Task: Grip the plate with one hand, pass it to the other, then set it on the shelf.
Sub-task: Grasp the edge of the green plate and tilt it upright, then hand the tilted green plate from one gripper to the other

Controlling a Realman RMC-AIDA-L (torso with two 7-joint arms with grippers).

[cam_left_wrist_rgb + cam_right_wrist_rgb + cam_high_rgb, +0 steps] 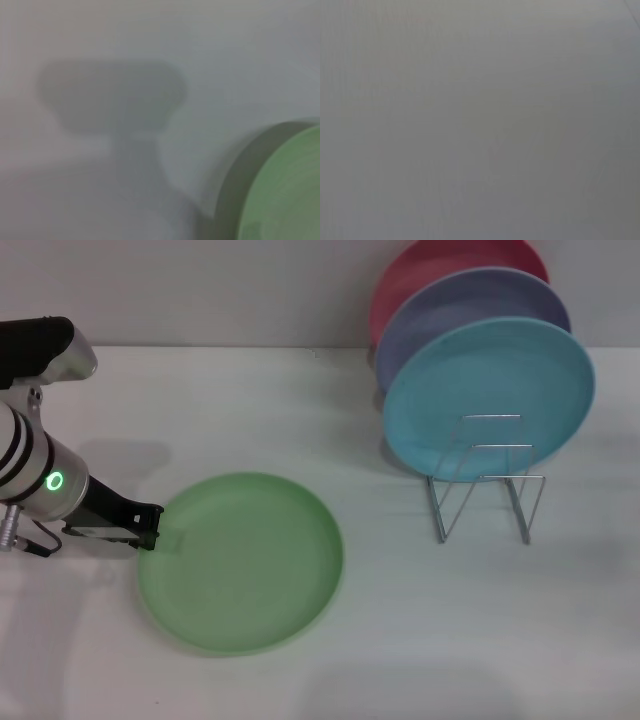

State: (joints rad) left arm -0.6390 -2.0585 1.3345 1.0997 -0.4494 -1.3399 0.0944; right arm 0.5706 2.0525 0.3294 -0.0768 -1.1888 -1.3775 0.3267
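Note:
The light green plate lies flat on the white table, left of centre. My left gripper reaches in low from the left, closed, with its black fingertips on the plate's left rim. The left wrist view shows the plate's rim in one corner, with a dark shadow beside it. The wire shelf stands at the right, and its front loops hold nothing. My right gripper is out of view; the right wrist view shows only a plain grey surface.
A turquoise plate stands upright in the back of the shelf. A lavender plate and a pink plate stand behind it. Bare tabletop lies between the green plate and the shelf.

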